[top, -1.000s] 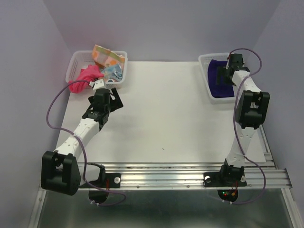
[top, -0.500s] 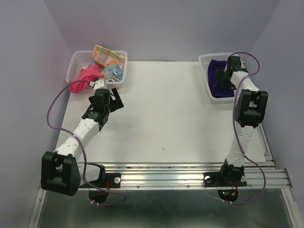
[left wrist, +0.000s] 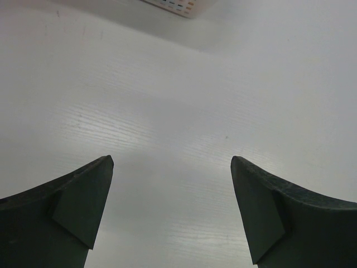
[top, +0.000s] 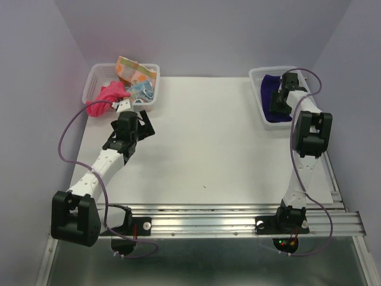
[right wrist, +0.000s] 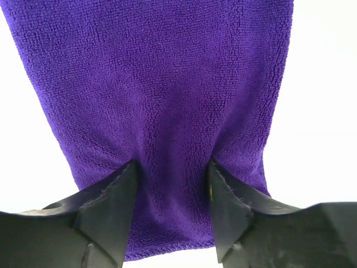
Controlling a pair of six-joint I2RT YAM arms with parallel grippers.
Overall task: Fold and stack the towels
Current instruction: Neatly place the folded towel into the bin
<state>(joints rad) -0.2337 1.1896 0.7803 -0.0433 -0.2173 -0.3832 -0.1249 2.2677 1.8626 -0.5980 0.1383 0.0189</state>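
A dark purple towel lies flat in the white basket at the back right. My right gripper reaches down into that basket. Its jaws stand partly apart, their tips dug into the towel near its front hem, and a ridge of cloth rises between them. In the back-left basket lie a bright pink towel, an orange-patterned towel and a light-blue towel. My left gripper hovers wide open over the bare table, just in front of that basket, holding nothing.
The white table top spreads between the two baskets. Purple walls close in the back and both sides. A metal rail carrying both arm bases runs along the near edge. A corner of the left basket shows in the left wrist view.
The right gripper has dropped lower onto the purple towel, and its jaws have narrowed from wide open. The left arm has not moved.
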